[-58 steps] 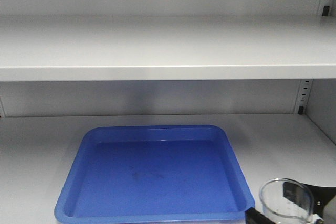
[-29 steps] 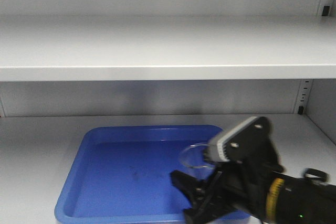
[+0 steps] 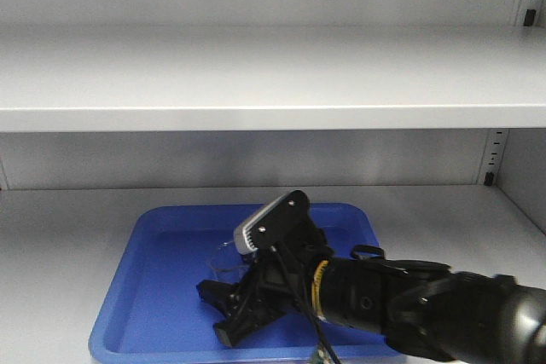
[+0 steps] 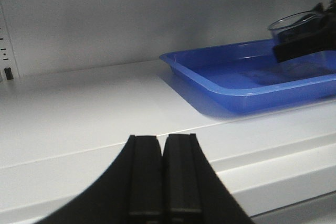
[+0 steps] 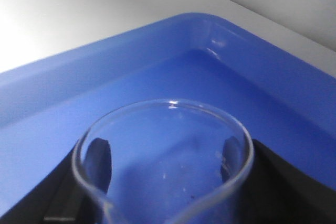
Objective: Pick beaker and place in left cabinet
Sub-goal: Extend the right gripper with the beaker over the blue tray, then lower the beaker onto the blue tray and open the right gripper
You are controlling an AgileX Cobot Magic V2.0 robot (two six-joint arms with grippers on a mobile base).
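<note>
Glass: one beaker in right end effector; one blue tray.

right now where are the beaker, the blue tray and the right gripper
beaker [image 5: 165, 129]: right wrist view, on its clear front wall under the rim
blue tray [image 3: 162, 274]: front view, on its bare floor at the left
right gripper [image 3: 223, 306]: front view, between its black fingertips

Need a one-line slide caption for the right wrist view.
Right gripper holding small clear glass beaker by its sides over blue rectangular plastic tray.
</note>
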